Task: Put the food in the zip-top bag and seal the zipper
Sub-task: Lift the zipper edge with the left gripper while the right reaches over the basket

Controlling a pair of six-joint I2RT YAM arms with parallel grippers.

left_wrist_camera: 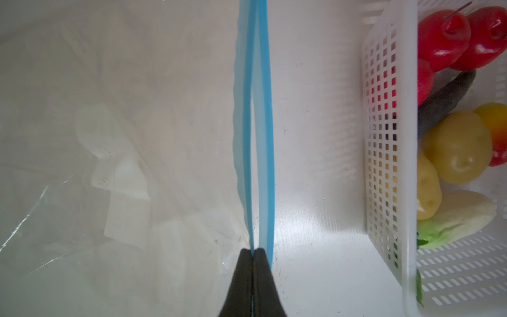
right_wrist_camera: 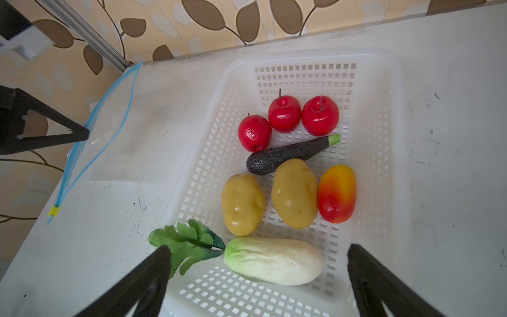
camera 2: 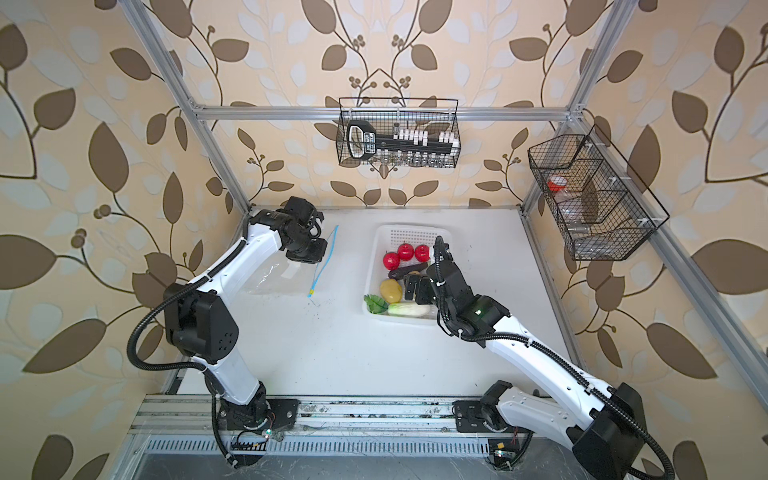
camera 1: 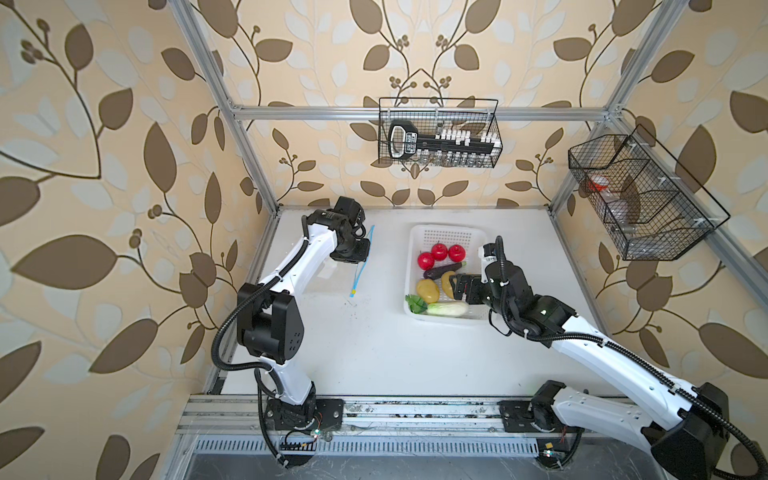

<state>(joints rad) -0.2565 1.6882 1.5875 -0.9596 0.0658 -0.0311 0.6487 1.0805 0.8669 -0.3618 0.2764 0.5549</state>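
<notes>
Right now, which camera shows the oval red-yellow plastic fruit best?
The right wrist view: the red-yellow fruit lies whole and unblocked in the white perforated plastic basket. The left wrist view catches only part of it at the frame edge. In both top views the open right gripper hides it.

Cannot find the red-yellow fruit [right_wrist_camera: 337, 193] in both top views, covered by the right gripper [camera 1: 457, 287]; in the left wrist view cut off at the edge, like one apple [left_wrist_camera: 485, 41]. Cannot tell the contents of the wire basket [camera 1: 648, 245], too small.
</notes>
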